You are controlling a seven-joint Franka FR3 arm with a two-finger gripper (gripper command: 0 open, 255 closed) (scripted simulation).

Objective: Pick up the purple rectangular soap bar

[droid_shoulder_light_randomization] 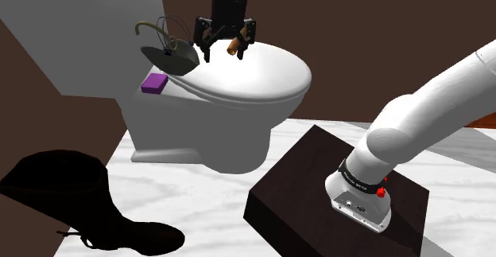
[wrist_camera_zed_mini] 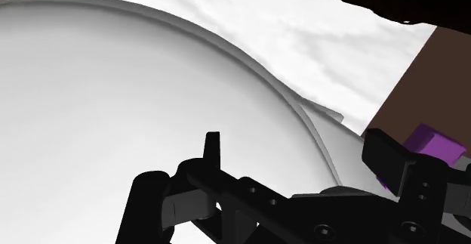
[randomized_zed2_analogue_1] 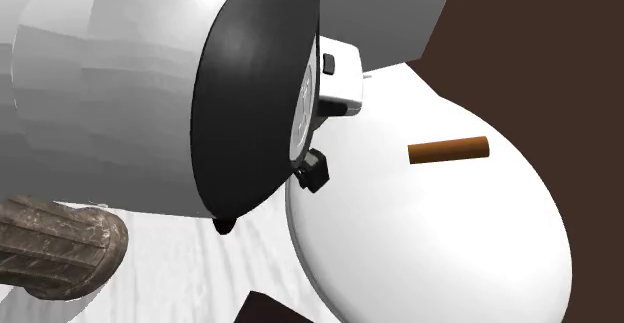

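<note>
Hovering above the toilet lid (droid_shoulder_light_randomization: 266, 71), our claw (droid_shoulder_light_randomization: 224, 52) hangs spread and empty, we judge ready to straddle the soap bar (droid_shoulder_light_randomization: 154, 83), which lies beside and below it on the toilet's back ledge (droid_shoulder_light_randomization: 180, 91), outside its jaws.

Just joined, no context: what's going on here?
The white Franka arm has its black gripper just above the closed toilet lid, fingers apart and holding nothing. The purple soap bar lies on the toilet's rim beside the lid, to the shoulder view's left of the gripper, below a dark dish-like object. A brown cylinder lies on the lid. The soap has not yet been picked up.
</note>
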